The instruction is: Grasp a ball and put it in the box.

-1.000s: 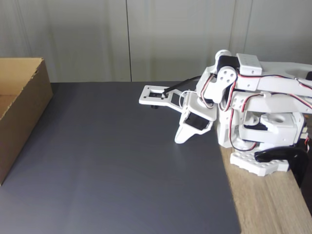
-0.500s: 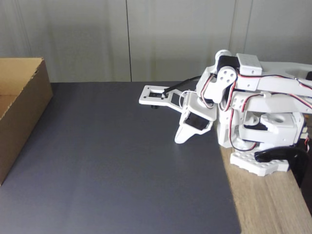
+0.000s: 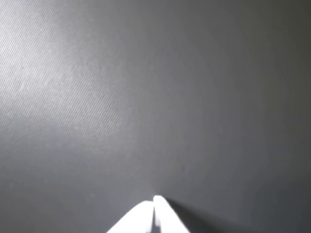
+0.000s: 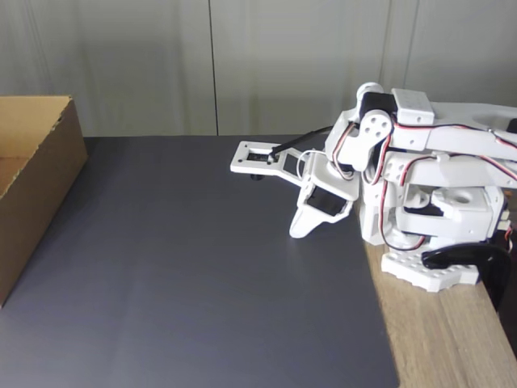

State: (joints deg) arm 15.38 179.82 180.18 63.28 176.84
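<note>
Fixed view, far left: the box (image 4: 32, 178) stood at the left edge of the frame, brown cardboard with plain upright walls, its open top facing up and part of it cut off by the frame edge.
Fixed view, centre: the dark grey mat (image 4: 186, 267) covered most of the surface from the box across to the arm.
Fixed view, right of centre: the gripper (image 4: 297, 229) pointed down and to the left, its white tip touching or very nearly touching the mat.
Fixed view, right: the folded white arm (image 4: 420, 194), with red and black wires, sat on its base at the right of the frame.
Fixed view, lower right: a strip of wooden table (image 4: 444, 339) showed beside the mat.
Wrist view, bottom centre: the gripper (image 3: 154, 201) came in from the bottom edge; its two white fingertips (image 3: 163, 206) were pressed together with nothing between them.
Wrist view, rest of frame: bare mat (image 3: 146, 97), lit brighter toward the upper left.
Ball: it could not be located in either view.
</note>
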